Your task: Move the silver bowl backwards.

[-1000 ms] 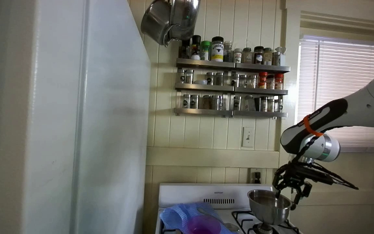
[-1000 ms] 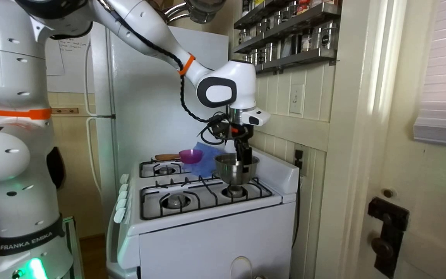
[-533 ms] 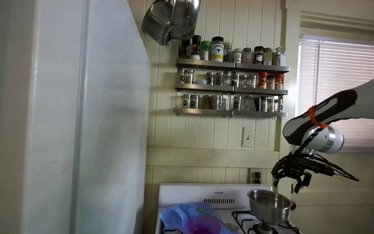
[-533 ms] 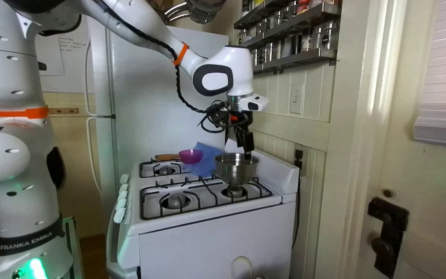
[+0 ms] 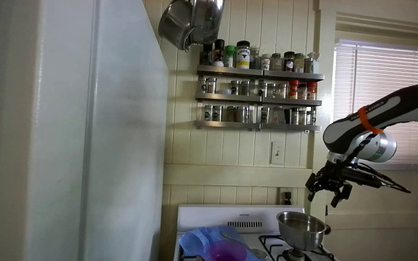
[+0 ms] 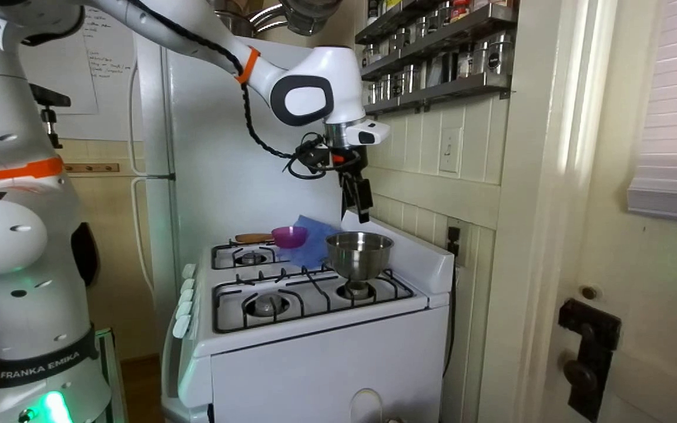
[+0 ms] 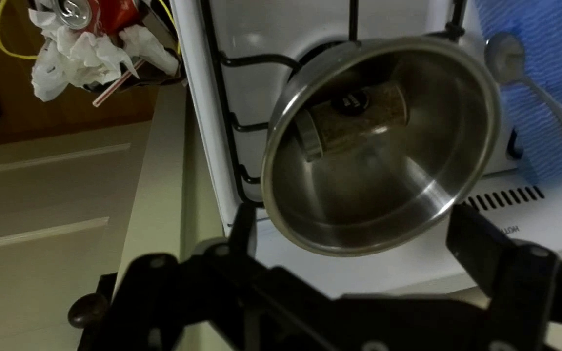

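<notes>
In an exterior view the silver bowl [image 6: 359,257] sits mid-frame over a burner [image 6: 357,290]; whether its rim touches the back panel [image 6: 421,258] is hard to tell. A jar [image 7: 359,114] lies inside. The gripper [image 5: 322,201] hangs above with air between, jaws spread apart. At the wrist view's right edge lies a blue cloth [image 7: 549,151].

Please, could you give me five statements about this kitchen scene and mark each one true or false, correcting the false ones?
1. The gripper is open and apart from the silver bowl. True.
2. The silver bowl is empty. False: a spice jar lies on its side in it.
3. A metal spoon lies with its handle over the blue cloth. True.
4. The silver bowl is the only bowl in view. False: a purple bowl also shows.
5. The silver bowl stands on the stove. True.
</notes>
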Controlling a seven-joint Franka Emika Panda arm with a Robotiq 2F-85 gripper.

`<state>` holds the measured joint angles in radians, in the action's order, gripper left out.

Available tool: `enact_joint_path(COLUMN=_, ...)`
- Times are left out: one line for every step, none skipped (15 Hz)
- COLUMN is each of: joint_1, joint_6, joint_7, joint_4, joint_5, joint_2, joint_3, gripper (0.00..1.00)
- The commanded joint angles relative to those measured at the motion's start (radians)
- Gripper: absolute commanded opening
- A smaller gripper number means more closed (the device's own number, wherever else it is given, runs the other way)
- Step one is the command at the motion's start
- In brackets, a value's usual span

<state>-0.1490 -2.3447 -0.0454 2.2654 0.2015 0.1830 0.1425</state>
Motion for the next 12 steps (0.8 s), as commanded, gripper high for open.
enact_joint_path(joint_1=-0.001, joint_6=0.079, joint_7=0.014, joint_4=0.134, joint_5=-0.13, joint_2=0.156, joint_3=-0.021, gripper=1.0)
enact_joint_path(joint_1=-0.001, joint_6=0.104, joint_7=0.012, joint_4=0.156, joint_5=-0.165, joint_2=0.189, joint_3=-0.028, gripper=1.0)
enact_joint_path(joint_1=-0.002, joint_6=0.126, joint_7=0.015, joint_4=0.178, joint_5=-0.2, joint_2=0.224, joint_3=-0.037, gripper=1.0)
enact_joint_path(joint_1=-0.001, joint_6=0.144, joint_7=0.015, joint_4=0.198, joint_5=-0.227, joint_2=0.256, joint_3=-0.046, gripper=1.0)
enact_joint_path(joint_1=0.002, joint_6=0.166, joint_7=0.017, joint_4=0.215, joint_5=-0.25, joint_2=0.287, joint_3=-0.056, gripper=1.0)
enact_joint_path(joint_1=0.005, joint_6=0.178, joint_7=0.017, joint_4=0.229, joint_5=-0.265, joint_2=0.311, joint_3=-0.065, gripper=1.0)
enact_joint_path(joint_1=0.008, joint_6=0.194, joint_7=0.016, joint_4=0.242, joint_5=-0.28, joint_2=0.337, joint_3=-0.074, gripper=1.0)
enact_joint_path(joint_1=0.011, joint_6=0.196, joint_7=0.02, joint_4=0.255, joint_5=-0.289, joint_2=0.356, joint_3=-0.083, gripper=1.0)
enact_joint_path(joint_1=0.014, joint_6=0.201, joint_7=0.024, joint_4=0.262, joint_5=-0.293, joint_2=0.372, joint_3=-0.091, gripper=1.0)
enact_joint_path(joint_1=0.017, joint_6=0.202, joint_7=0.028, joint_4=0.268, joint_5=-0.293, joint_2=0.384, joint_3=-0.096, gripper=1.0)
enact_joint_path(joint_1=0.02, joint_6=0.185, joint_7=0.01, joint_4=0.228, joint_5=-0.273, joint_2=0.33, joint_3=-0.076, gripper=1.0)
enact_joint_path(joint_1=0.021, joint_6=0.187, joint_7=0.011, joint_4=0.236, joint_5=-0.275, joint_2=0.346, joint_3=-0.082, gripper=1.0)
